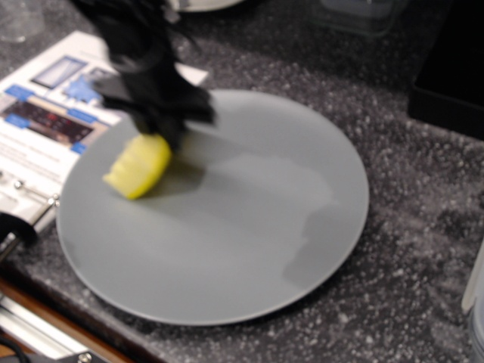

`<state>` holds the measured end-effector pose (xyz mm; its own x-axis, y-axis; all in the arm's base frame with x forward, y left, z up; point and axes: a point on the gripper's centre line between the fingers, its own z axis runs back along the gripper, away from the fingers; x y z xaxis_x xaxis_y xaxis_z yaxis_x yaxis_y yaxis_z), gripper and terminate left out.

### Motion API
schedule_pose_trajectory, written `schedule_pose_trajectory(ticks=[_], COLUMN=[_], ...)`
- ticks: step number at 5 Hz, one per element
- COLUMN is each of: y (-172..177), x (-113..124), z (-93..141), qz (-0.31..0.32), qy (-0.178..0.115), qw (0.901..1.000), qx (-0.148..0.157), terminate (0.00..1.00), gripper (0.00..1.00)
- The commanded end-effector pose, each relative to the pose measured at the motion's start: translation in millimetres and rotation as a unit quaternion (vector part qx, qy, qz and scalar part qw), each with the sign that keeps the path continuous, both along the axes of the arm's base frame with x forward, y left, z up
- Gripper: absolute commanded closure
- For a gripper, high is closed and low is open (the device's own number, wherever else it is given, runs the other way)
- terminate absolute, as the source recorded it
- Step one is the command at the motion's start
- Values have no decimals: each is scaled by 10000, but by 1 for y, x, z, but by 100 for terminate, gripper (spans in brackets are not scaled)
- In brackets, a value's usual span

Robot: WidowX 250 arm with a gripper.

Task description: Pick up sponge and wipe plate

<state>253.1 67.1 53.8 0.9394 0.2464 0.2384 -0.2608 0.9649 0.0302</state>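
The frame is motion-blurred. The large grey plate (249,227) lies on the dark speckled counter. My black gripper (160,125) hangs over the plate's upper left part, shut on the yellow sponge (139,165). The sponge sticks out below the fingers and its lower end rests on the plate near its left rim. The gripper hides the sponge's upper part.
A printed leaflet (45,121) lies left of the plate. A metal clamp and rail (23,219) sit at the left edge. A black box (454,68) stands at the far right, a clear container (355,15) at the back, a white dish edge (200,4) at the top.
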Motion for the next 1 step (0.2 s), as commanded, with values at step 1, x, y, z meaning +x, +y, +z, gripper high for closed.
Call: schedule_pose_trajectory(ticks=[1], y=[-44], x=[4], z=[-4], qz=[256], qy=[457], qw=[9982], qx=[-277], terminate=[100], gripper=[100])
